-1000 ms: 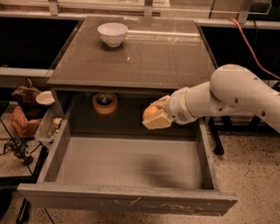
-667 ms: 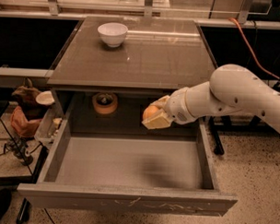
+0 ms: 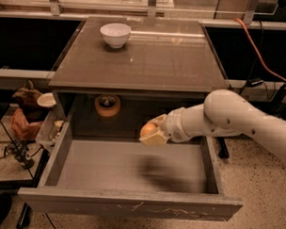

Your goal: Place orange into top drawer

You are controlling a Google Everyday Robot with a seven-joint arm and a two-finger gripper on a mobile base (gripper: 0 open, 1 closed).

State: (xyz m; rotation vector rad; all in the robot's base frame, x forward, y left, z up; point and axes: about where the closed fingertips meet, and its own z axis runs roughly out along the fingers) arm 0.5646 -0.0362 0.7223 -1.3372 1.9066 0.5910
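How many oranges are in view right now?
1. The orange is held in the gripper, above the back of the open top drawer. The tan tape roll under the tabletop isn't one. Nothing else visible; the arm may hide more.

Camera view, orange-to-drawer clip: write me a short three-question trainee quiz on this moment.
1. True or false: the small round orange lies on the floor of the wide grey open top drawer.
2. Where is the end effector? A) over the drawer's back part, gripping the orange B) by the drawer's front panel C) down on the room's floor
3. What stands on the grey-brown tabletop?
Key: 1 false, it is held above the drawer floor; 2 A; 3 a white ceramic bowl.
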